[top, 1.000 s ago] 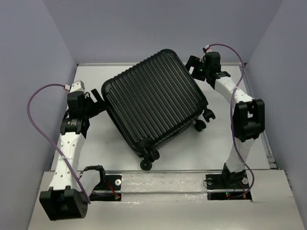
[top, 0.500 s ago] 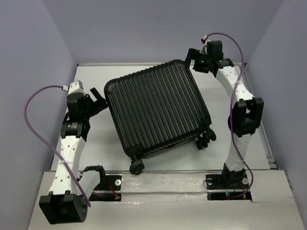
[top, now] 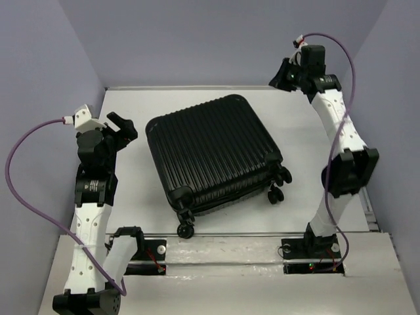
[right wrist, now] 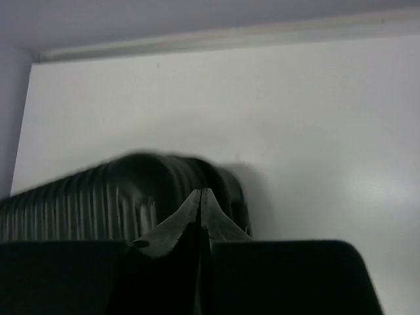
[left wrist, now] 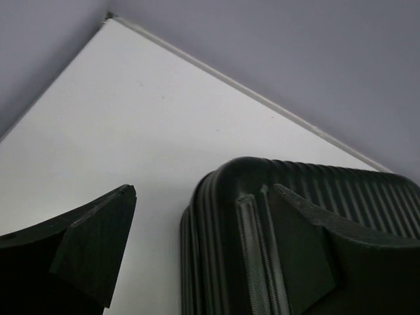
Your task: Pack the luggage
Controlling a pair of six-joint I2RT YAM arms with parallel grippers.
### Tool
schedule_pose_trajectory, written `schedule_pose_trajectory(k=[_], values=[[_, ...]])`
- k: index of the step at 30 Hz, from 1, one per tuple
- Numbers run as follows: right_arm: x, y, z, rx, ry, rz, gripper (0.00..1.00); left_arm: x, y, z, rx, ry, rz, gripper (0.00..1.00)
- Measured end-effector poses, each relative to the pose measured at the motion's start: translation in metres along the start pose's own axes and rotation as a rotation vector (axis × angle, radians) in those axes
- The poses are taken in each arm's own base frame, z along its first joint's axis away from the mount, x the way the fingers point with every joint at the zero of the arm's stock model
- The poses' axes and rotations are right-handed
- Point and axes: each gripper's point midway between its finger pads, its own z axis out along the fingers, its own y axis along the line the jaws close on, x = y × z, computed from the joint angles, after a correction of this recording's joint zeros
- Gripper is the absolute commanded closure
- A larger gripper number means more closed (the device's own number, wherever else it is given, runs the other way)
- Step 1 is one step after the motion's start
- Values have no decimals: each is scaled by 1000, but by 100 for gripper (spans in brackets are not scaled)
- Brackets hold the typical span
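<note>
The luggage (top: 213, 151), a black ribbed hard-shell suitcase, lies flat and closed in the middle of the table with its caster wheels (top: 186, 230) toward the near edge. My left gripper (top: 123, 128) hangs open to the left of its far-left corner, apart from it. The left wrist view shows that corner of the luggage (left wrist: 282, 230) between and beyond the spread fingers (left wrist: 98, 243). My right gripper (top: 281, 73) is raised beyond the far-right corner, shut with nothing in it. Its closed tips (right wrist: 201, 195) point at the luggage (right wrist: 111, 197), which is blurred there.
The white table (top: 125, 190) is bounded by lilac walls on the left, right and back. A rail (top: 236, 234) runs along the near edge by the arm bases. Purple cables (top: 26, 197) loop from each wrist.
The luggage dropped flat and turned, wheels now nearer the front. Both grippers let go and drew back; the right one rose to the far right and shut, the left moved left.
</note>
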Motion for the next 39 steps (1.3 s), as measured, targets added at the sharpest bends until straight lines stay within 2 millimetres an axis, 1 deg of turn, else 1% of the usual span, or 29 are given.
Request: schedule_pose_trajectory(k=[1,2,3,4,5,6,7,8,9,10,11,12,14,16,17,19,21,23,25,26,28,29,30,32,33,34,35,37,39], values=[[3,2,-8,-4,-8,-4,93,-1,-6,-1,34,1,-4,14],[16,10,-33,-13,-2,-11,93,1,-13,-2,73,13,-4,15],[38,30,-64,-45,-8,-43,93,6,-22,-1,124,31,-6,17],[53,52,-83,-90,-5,-73,93,9,-25,-1,144,40,-6,18],[74,74,-99,-136,5,-104,93,15,-27,0,164,56,-6,19],[104,124,-130,-274,-3,-177,93,25,-29,3,184,86,-4,19],[133,153,-150,-371,21,-219,93,32,-29,4,195,108,-4,19],[180,191,-184,-526,68,-283,93,44,-29,7,203,143,-3,18],[201,205,-203,-597,88,-311,93,51,-30,10,210,169,-4,16],[242,216,-231,-694,158,-352,93,60,-30,16,212,205,-4,16],[269,219,-248,-742,208,-378,93,66,-30,20,216,229,-6,15],[287,218,-257,-761,243,-392,93,71,-32,24,220,251,-11,15],[317,216,-266,-780,314,-409,93,74,-37,33,230,285,-19,14],[347,206,-261,-748,395,-410,93,69,-48,46,251,304,-33,14],[361,197,-256,-713,437,-410,93,66,-53,52,258,304,-39,13],[390,169,-240,-600,513,-393,93,53,-66,64,282,298,-50,13],[412,140,-228,-475,573,-385,93,39,-80,79,305,290,-57,13],[421,121,-218,-379,587,-385,93,30,-89,89,324,284,-62,13],[416,116,-206,-315,542,-374,93,27,-98,92,345,277,-62,13],[414,114,-202,-296,524,-372,93,29,-101,90,349,283,-59,13],[408,109,-195,-268,489,-364,93,36,-111,79,380,292,-45,13],[403,104,-190,-241,466,-349,93,39,-112,74,386,293,-40,13],[395,94,-184,-210,448,-324,93,45,-111,61,398,293,-26,13],[374,70,-168,-116,382,-274,93,53,-108,44,409,296,-12,12],[360,54,-159,-47,338,-232,93,55,-105,39,405,295,-3,11],[350,42,-153,-1,306,-217,93,58,-99,34,396,290,9,11],[341,30,-147,48,279,-195,93,58,-95,30,387,281,17,11],[322,14,-135,101,224,-165,93,64,-85,27,361,276,33,11],[312,6,-124,121,200,-162,93,71,-77,26,339,286,41,11]])
